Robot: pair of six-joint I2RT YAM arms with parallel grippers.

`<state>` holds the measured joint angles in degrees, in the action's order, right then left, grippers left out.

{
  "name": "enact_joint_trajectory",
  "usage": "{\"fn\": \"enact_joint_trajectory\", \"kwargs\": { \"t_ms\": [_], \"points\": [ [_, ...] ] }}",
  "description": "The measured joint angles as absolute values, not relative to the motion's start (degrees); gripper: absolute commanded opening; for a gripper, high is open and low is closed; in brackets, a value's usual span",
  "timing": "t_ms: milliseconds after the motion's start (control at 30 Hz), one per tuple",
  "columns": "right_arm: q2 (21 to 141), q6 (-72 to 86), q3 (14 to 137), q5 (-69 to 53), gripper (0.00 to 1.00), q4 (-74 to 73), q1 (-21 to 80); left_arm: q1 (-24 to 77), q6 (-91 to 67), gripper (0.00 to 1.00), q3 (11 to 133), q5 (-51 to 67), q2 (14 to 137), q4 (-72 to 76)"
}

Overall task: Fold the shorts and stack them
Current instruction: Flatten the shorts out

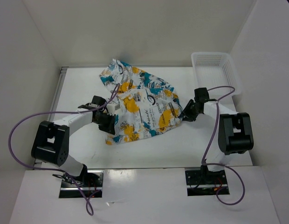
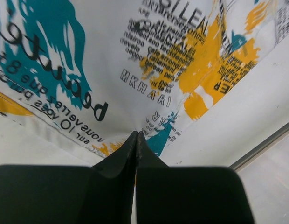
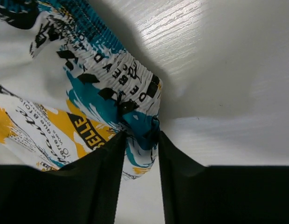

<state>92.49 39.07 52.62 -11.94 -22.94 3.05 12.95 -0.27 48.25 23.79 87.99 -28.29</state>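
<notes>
The shorts [image 1: 140, 105] lie crumpled across the middle of the table, white with teal, yellow-orange and black print. My left gripper [image 1: 109, 122] is at their near-left edge. In the left wrist view its fingers meet tip to tip [image 2: 136, 133], over the printed fabric [image 2: 149, 70]. My right gripper [image 1: 183, 114] is at their right end. In the right wrist view it [image 3: 141, 136] is closing its fingers around the bunched elastic waistband [image 3: 135, 93], just above the table.
A white plastic mesh basket [image 1: 214, 70] stands at the back right corner. White walls close in the table on the left, back and right. A metal strip [image 2: 270, 140] runs along the table's left edge.
</notes>
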Motion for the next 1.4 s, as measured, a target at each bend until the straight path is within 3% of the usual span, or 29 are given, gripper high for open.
{"fn": "enact_joint_trajectory", "kwargs": {
  "t_ms": [67,167,200,233,300,400,533,700,733,800,833,900,1133,1400],
  "points": [
    [94.02,39.11,52.62,-13.02,0.23,-22.35,3.05,12.95,-0.25,0.0,49.47,23.44,87.99,-28.73],
    [94.83,39.16,53.28,-14.0,0.08,-22.15,3.05,12.95,-0.27,0.21,52.07,22.44,87.99,-30.17],
    [94.98,39.2,53.74,-14.13,0.08,-22.02,3.05,12.95,-0.34,0.4,52.84,21.87,87.96,-30.85],
    [95.0,39.22,54.06,-14.22,0.07,-21.85,3.05,12.95,-0.14,0.46,53.12,21.02,87.85,-31.31],
    [95.0,39.27,54.46,-14.24,0.07,-21.52,3.05,12.93,-0.08,0.54,52.84,19.09,87.39,-32.62],
    [95.0,39.29,54.5,-14.31,0.07,-21.3,3.05,12.53,-0.21,0.54,50.48,17.52,86.24,-33.93],
    [95.0,39.22,54.5,-14.31,0.08,-21.26,3.05,12.27,-0.23,0.54,47.11,18.13,86.06,-34.89],
    [95.0,39.11,54.5,-14.35,0.08,-21.26,3.05,12.27,-0.38,0.39,46.72,21.5,87.5,-33.21],
    [95.0,39.11,54.5,-14.35,0.08,-21.26,3.05,12.32,-0.34,0.29,46.72,21.89,87.9,-32.77],
    [95.0,39.11,54.5,-14.37,0.08,-21.26,3.05,12.32,-0.34,0.19,46.72,22.68,88.2,-32.14],
    [95.02,39.11,54.5,-14.37,0.08,-21.26,3.05,12.32,-0.38,0.08,46.72,22.98,88.25,-31.83],
    [95.0,39.11,54.5,-14.37,0.08,-21.26,3.05,12.32,-0.36,0.0,46.72,23.94,88.31,-31.29],
    [95.0,39.0,55.57,-14.39,0.0,-22.22,3.05,11.0,-0.25,0.0,52.1,22.61,88.62,-34.33],
    [95.39,38.68,74.08,-14.41,0.0,-25.76,3.22,0.4,-0.23,0.0,81.23,22.98,94.24,-34.04]
  ]
}}
